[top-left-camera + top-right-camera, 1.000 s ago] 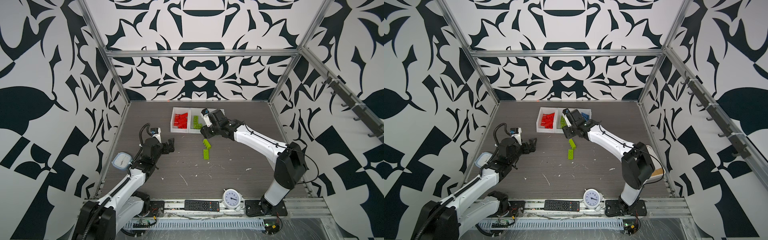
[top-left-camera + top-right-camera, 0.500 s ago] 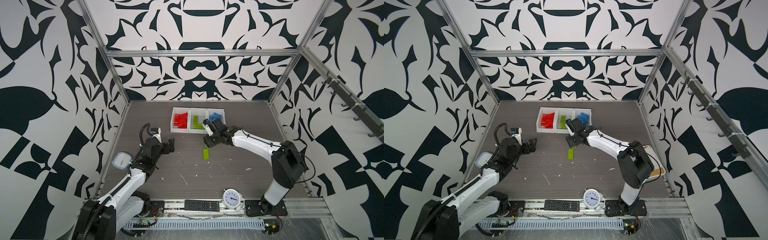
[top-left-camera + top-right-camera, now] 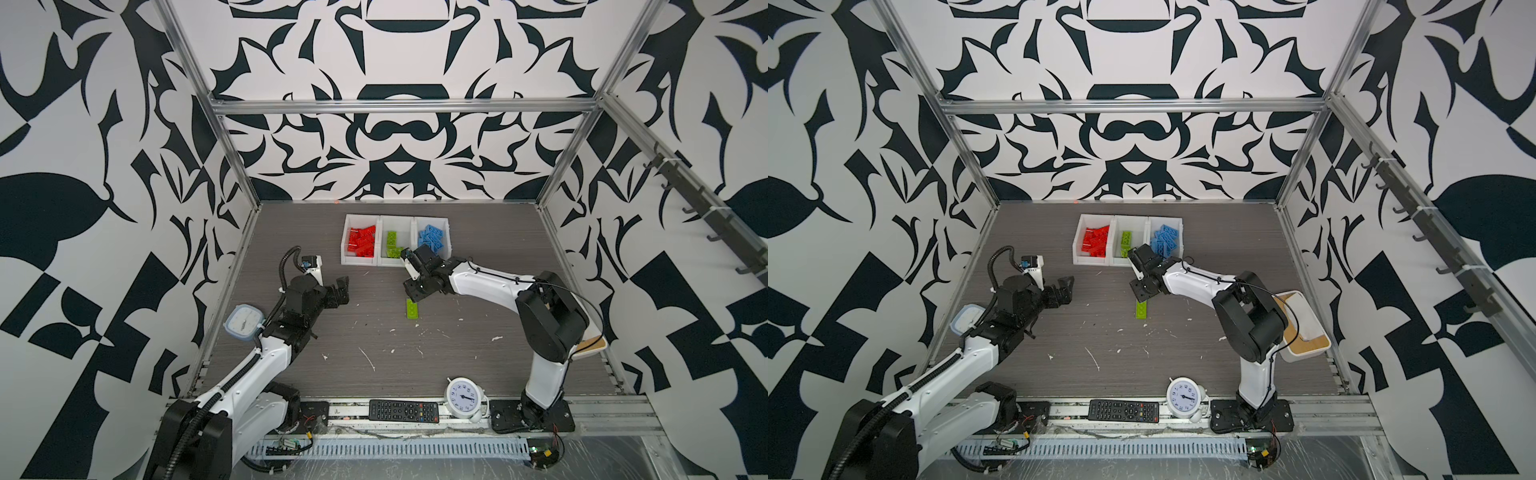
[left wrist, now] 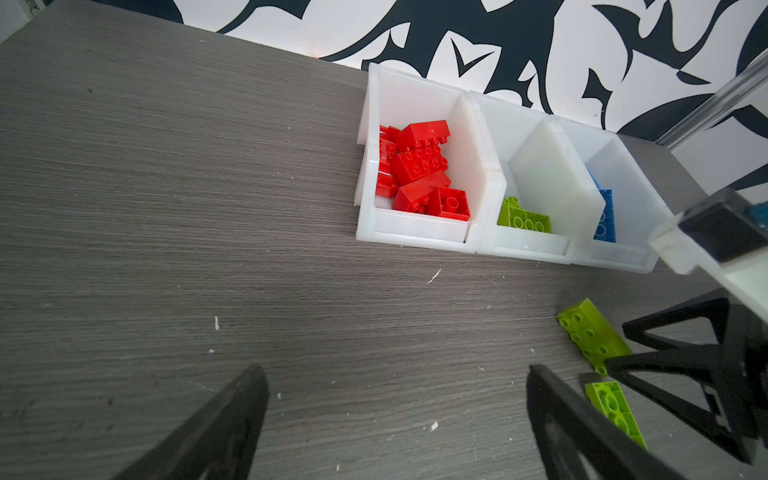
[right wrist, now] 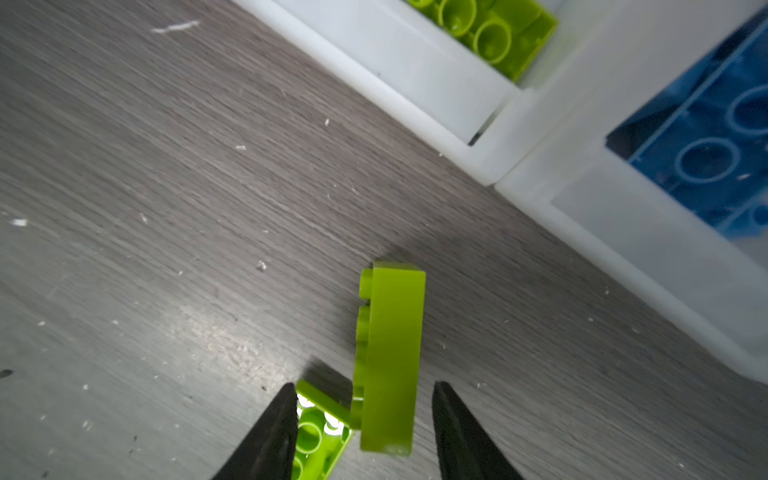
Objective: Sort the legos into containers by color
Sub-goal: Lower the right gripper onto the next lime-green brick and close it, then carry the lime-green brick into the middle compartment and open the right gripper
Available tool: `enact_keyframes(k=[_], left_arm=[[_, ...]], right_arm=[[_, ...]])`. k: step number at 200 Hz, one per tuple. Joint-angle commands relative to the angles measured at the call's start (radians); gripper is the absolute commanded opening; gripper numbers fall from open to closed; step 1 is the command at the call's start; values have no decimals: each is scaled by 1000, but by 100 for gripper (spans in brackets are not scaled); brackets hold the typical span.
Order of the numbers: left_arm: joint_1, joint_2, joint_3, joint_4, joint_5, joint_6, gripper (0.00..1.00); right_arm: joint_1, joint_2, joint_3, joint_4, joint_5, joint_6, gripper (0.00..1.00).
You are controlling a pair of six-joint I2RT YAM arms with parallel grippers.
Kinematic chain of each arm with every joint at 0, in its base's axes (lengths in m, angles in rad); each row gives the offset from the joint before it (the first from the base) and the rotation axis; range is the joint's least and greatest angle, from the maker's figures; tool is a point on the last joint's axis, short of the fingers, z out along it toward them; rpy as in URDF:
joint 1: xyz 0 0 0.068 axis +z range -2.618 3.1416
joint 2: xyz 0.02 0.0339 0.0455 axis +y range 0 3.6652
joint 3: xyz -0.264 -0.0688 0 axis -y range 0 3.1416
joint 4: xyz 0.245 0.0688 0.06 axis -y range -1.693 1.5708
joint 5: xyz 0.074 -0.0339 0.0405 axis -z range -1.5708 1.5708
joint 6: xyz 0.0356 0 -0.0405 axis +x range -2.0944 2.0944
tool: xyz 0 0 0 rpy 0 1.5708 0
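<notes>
Three joined white containers point(image 3: 344, 249) stand at the back of the table: red legos point(image 3: 362, 241) in one, lime green legos point(image 3: 392, 245) in the middle one, light blue legos point(image 3: 432, 239) in the last. Two lime green bricks lie on the table in front of them. One lies flat point(image 3: 412, 309) point(image 3: 1141, 309). The other point(image 5: 390, 357) rests on its side between the fingers of my right gripper point(image 5: 365, 386) point(image 3: 413, 294), which is open, with a gap on each side. My left gripper point(image 3: 343, 291) point(image 4: 395, 415) hangs open and empty to the left.
A white alarm clock point(image 3: 462, 397) and a black remote point(image 3: 404, 410) sit on the front rail. A blue-rimmed timer point(image 3: 244, 322) leans at the left wall. A larger white tub with tan interior point(image 3: 1304, 328) stands behind the right arm. White scraps dot the table.
My right gripper has come from beside the containers down to the green brick nearest them, and its jaws have narrowed around it. The left arm has not moved.
</notes>
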Motion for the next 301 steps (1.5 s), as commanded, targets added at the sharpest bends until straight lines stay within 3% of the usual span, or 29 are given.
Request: enact_keyframes(k=[1,127,204,241,301], left_arm=[[5,-5,-10,-6,-5,5,100],[4,-37,-13,-18,-8,6,100],[4,-28,-11,-13,-4,5,100],[4,-36,-11,-17,2,3,100],[4,-41,-11,-18,7,0,100]], right_arm=[[4,10,30,-3,36,-13,53],[3,-6,2,64,72,17,26],[3,-153,-44,112,56,36,22],[-6,-164,31,87,26,25,20],[-49,1,275,73,-12,51,19]])
